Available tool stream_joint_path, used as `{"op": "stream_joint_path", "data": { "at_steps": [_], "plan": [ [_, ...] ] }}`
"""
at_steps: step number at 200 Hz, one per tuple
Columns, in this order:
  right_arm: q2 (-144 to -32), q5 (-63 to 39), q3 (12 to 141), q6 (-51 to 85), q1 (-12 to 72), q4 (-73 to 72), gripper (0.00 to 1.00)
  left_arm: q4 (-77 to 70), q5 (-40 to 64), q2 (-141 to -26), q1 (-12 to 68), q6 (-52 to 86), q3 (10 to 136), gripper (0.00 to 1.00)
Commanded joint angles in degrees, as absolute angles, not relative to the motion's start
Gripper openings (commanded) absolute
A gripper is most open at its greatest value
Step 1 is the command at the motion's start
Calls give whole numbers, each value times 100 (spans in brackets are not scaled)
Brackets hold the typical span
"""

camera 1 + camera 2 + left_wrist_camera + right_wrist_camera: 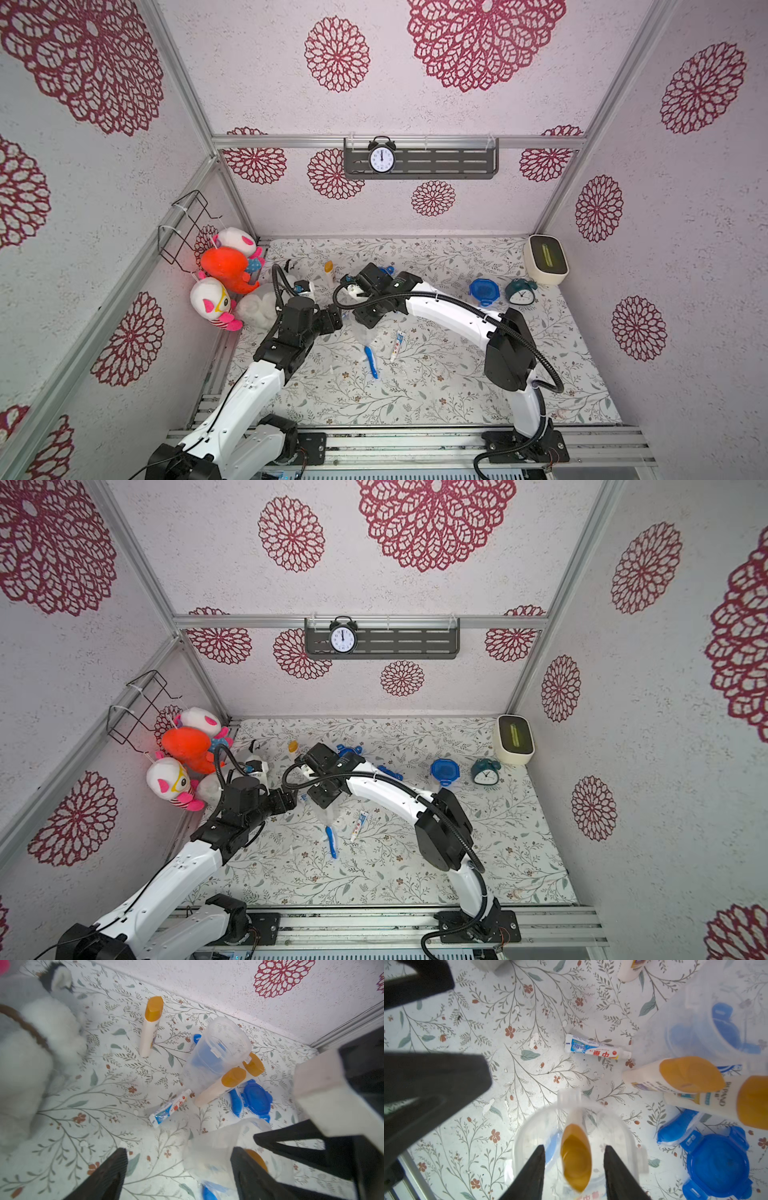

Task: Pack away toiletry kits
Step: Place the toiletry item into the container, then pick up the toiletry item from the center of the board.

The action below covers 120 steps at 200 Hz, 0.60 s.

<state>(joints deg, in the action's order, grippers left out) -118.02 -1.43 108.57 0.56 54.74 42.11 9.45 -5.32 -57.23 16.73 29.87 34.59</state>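
Right gripper [574, 1146]: parted, black fingers [531, 1176] on either side of an orange-capped white bottle [576, 1157], a gap showing on each side, no contact. Bottle blurred, cap upward, inside a clear round plastic jar [527, 1132] directly beneath.

Left gripper [178, 1149]: spread wide, nothing clamped, one finger [247, 1172] in front of that jar's wall; contact impossible to judge.

In both top views, just left of frame centre: both grippers close together over the jar [365, 334].

Just below it in the frame, loose on the floral tabletop [457, 395]: a blue toothbrush [371, 362] and a small white toothpaste tube [397, 345], side by side.

Near the jar in the wrist views: a second toothpaste tube [596, 1049], two more orange-capped white bottles [685, 1076], a loose blue four-tab lid [716, 1161] and a second clear jar [218, 1053], open.

Right of centre: a lidded jar [482, 291] beside a teal alarm clock [520, 292]. At the table's left edge: plush toys [224, 266].
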Motion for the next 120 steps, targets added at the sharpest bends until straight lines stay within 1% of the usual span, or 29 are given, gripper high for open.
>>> {"op": "stream_joint_path", "data": {
  "at_steps": [1,17,36,68,96,106,120],
  "plan": [
    [-11067,-131,10824,84,5391,4107,50,325,-1018,-5738,1489,2443,3421,85],
    [-10612,-299,10633,104,5265,4025,52,-152,-741,-5812,1304,2083,3421,88],
    [-10007,-598,10284,156,5043,3837,55,-264,-249,-6079,946,1727,3683,88],
    [-9145,-956,9516,374,4442,3457,58,38,442,-6879,349,1456,4450,83],
    [-8650,-1197,8783,553,3872,3028,59,541,1075,-7873,157,1426,5387,80],
    [-8543,-1311,8570,622,3689,2894,60,743,1277,-8232,150,1336,5716,82],
    [-8433,-1433,8360,682,3474,2760,61,984,1392,-8633,145,1157,6123,88]
  ]
}}
